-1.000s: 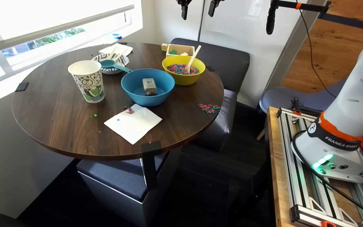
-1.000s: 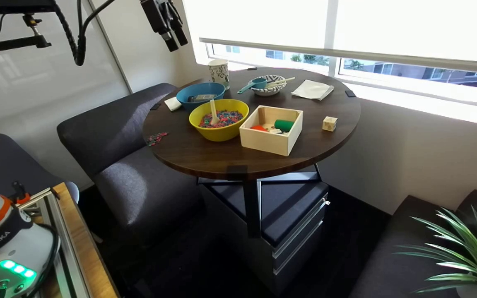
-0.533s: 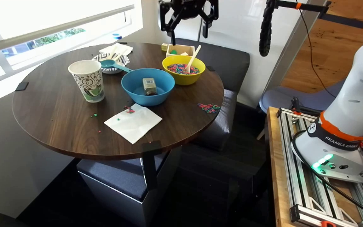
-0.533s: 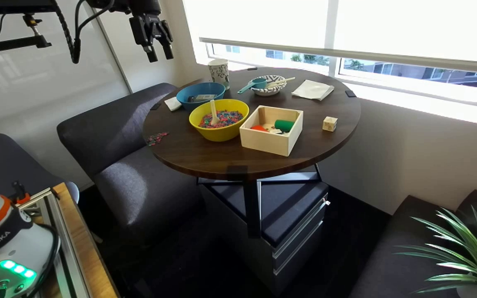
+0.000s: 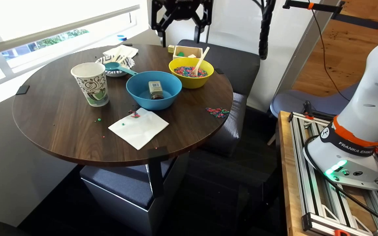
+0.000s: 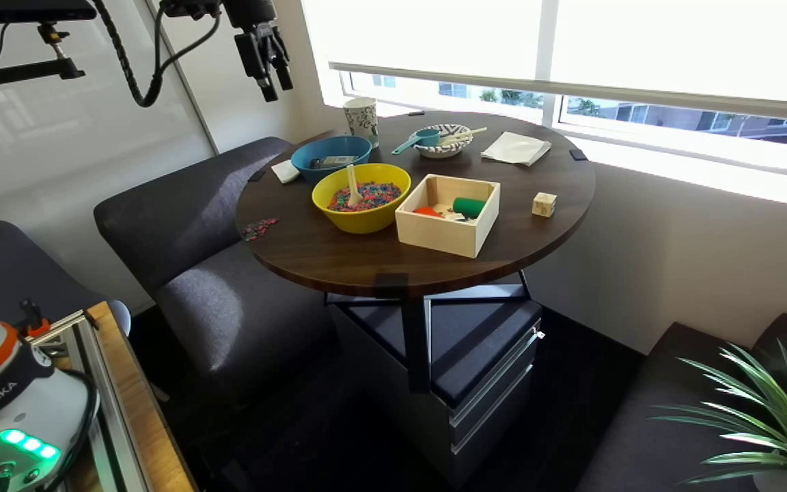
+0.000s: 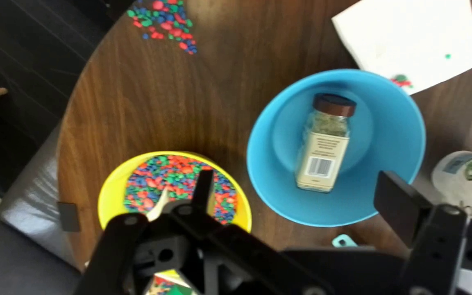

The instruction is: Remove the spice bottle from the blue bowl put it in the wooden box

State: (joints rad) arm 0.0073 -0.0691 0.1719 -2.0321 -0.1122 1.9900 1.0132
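daylight glows beneath a pale blind [image 6: 427,34] by the dark round table [image 5: 61,131]. above it the gripper [image 5: 180,40] hangs with its fingers [image 7: 400,200] spread wide. the spice bottle [image 7: 325,141] lies on its side inside the blue bowl [image 7: 371,164]; just beside stands a yellow bowl [image 6: 361,221] of colorful bits [image 6: 376,193], and near it the wooden box [image 6: 434,234] with a green cylinder [image 6: 468,207] inside.

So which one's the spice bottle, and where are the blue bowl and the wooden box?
Spice bottle [image 7: 325,145]: wrist view, on its label.
Blue bowl [image 7: 395,137]: wrist view, on its bare inner wall.
Wooden box [image 6: 436,234]: in an exterior view, on its near outer wall.
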